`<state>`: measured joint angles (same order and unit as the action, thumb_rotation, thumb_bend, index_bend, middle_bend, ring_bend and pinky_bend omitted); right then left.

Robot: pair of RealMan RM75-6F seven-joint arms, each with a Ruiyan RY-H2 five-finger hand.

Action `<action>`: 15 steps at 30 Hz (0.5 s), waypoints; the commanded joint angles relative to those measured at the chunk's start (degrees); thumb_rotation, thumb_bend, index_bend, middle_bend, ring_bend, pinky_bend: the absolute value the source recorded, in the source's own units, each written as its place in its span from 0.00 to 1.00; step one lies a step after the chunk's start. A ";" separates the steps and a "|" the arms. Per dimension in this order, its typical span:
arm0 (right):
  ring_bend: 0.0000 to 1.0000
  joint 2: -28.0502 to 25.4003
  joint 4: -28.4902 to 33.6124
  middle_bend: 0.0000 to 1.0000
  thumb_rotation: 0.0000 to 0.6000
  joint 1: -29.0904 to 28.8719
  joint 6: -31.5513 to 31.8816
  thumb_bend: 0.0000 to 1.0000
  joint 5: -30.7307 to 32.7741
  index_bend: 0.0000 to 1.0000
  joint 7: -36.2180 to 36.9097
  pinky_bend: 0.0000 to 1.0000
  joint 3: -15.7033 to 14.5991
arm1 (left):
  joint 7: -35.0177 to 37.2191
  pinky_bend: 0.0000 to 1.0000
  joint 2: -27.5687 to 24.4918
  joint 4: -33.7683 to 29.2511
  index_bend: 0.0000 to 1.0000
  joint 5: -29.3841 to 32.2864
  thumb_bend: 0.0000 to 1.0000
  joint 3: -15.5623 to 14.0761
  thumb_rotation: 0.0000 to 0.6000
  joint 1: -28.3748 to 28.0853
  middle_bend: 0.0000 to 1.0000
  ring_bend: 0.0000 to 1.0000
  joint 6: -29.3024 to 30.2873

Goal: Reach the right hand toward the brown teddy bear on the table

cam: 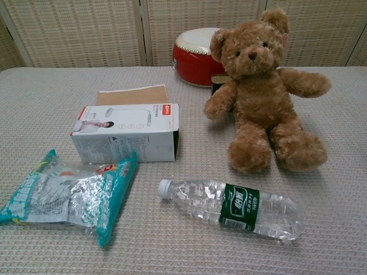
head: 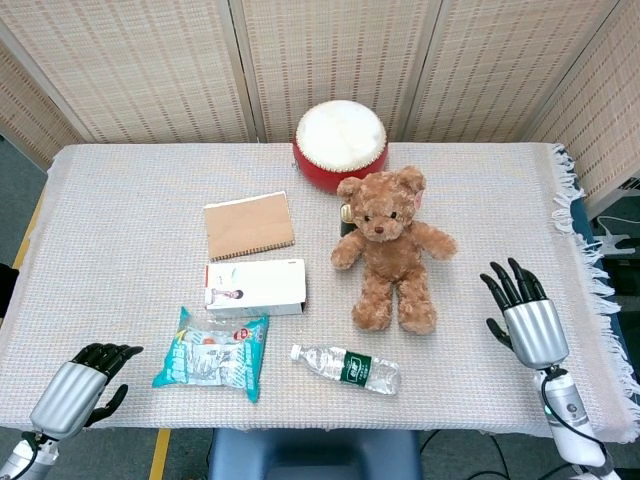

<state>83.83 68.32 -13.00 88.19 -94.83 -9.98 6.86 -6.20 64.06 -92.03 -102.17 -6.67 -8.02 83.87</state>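
Note:
The brown teddy bear (head: pixel 391 247) sits upright near the table's middle, facing me; the chest view shows the bear (cam: pixel 261 91) large at upper right. My right hand (head: pixel 523 315) hovers over the cloth to the bear's right and a bit nearer me, fingers spread and empty, apart from the bear. At the front left corner my left hand (head: pixel 79 386) stays low with its fingers about half open, holding nothing. Neither hand appears in the chest view.
A red drum (head: pixel 340 143) stands behind the bear. A brown notebook (head: pixel 249 224), a white box (head: pixel 255 287), a teal snack bag (head: pixel 213 352) and a lying water bottle (head: pixel 347 368) fill the left and front. The fringed cloth edge (head: pixel 586 268) runs along the right.

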 commanded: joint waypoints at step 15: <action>0.04 21.10 -37.20 0.13 1.00 -16.40 -8.34 0.09 5.95 0.25 6.91 0.22 7.88 | 0.46 0.28 -0.27 -0.38 0.21 0.35 0.44 -0.09 1.00 -0.24 0.27 0.25 -0.73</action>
<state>101.72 35.31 -26.87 82.81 -90.84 -4.53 13.99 -5.75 63.80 -92.40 -101.82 -6.76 -8.25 83.14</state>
